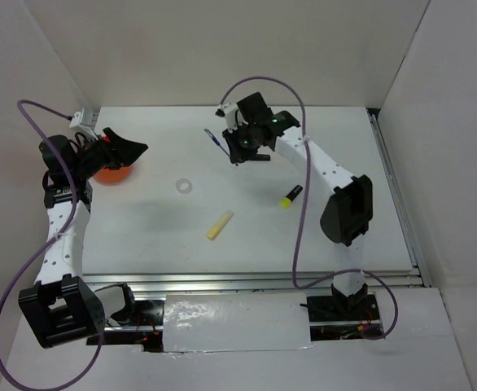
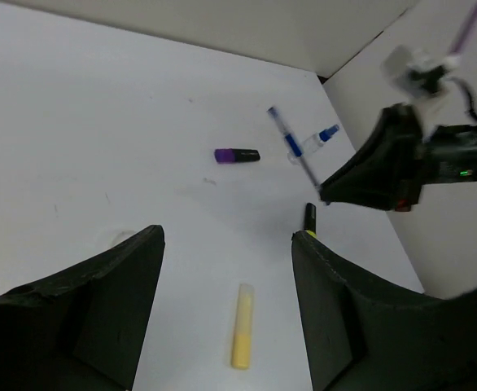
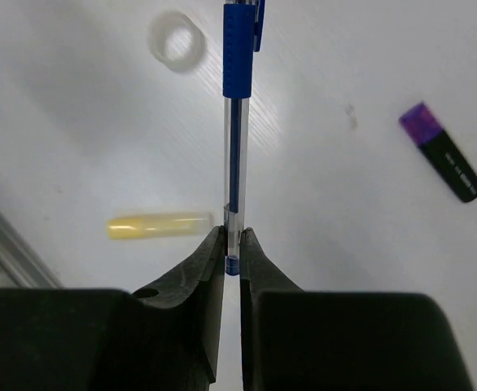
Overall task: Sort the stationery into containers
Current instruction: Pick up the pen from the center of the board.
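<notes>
My right jaws are pinched almost together on the thin blue pen (image 3: 237,147). They grip its lower end at bottom centre of the right wrist view, and the pen runs straight up the frame to its blue cap at the top edge. The white tape ring (image 3: 176,41) lies upper left of it, the pale yellow stick (image 3: 157,226) lower left, and the purple marker (image 3: 444,155) at right. My left jaws gape wide and hold nothing, sitting upper left in the overhead view over the orange-red cup (image 1: 111,172) on the tabletop (image 1: 352,138).
</notes>
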Available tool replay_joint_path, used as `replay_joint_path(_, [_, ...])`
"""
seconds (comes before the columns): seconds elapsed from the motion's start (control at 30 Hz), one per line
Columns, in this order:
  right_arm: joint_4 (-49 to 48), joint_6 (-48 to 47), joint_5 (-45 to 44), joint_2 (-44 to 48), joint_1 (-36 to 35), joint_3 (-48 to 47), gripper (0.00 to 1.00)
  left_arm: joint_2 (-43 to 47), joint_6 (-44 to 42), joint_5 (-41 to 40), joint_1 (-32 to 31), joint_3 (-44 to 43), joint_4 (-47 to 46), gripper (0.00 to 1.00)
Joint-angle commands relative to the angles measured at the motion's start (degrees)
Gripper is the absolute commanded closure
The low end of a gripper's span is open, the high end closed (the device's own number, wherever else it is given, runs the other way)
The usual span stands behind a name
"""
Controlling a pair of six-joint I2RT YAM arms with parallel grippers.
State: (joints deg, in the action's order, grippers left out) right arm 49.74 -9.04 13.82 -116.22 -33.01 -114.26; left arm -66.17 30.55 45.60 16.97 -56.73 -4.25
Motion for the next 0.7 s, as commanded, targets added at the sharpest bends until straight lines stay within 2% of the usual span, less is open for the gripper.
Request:
replay_joint_path(0.0, [-4.1,1.8,6.4,8.1,-2.0,1.1,1.00,2.2,10.1,2.1,-0.9,3.1,-5.5,0.24])
replay_joint_path(0.2, [-5.2,2.0,6.8,13.5,-7.0,3.6,1.00,3.0,18.2,3.7,-2.4,6.0,-11.7,0.22])
replay_joint_path(0.27, [-4.5,1.7,5.6,13.9,-8.7,3.3,1.00,3.4,22.7,4.8,-2.6,7.5,-16.6,0.17])
replay_joint_path(0.33, [-3.9,1.7,5.3,14.0,-10.0,3.2,1.00,3.9,26.6,6.0,-3.5,8.4,-22.2,0.08])
replay_joint_path(0.4, [-4.0,1.7,4.8,14.2,-10.8,3.5,1.00,4.3,28.9,5.9,-4.6,9.4,-25.3,0.05])
replay_joint_path(0.67, [-3.8,1.3,2.6,14.4,-14.3,3.8,1.00,4.3,24.5,1.9,-9.4,7.3,-19.7,0.08])
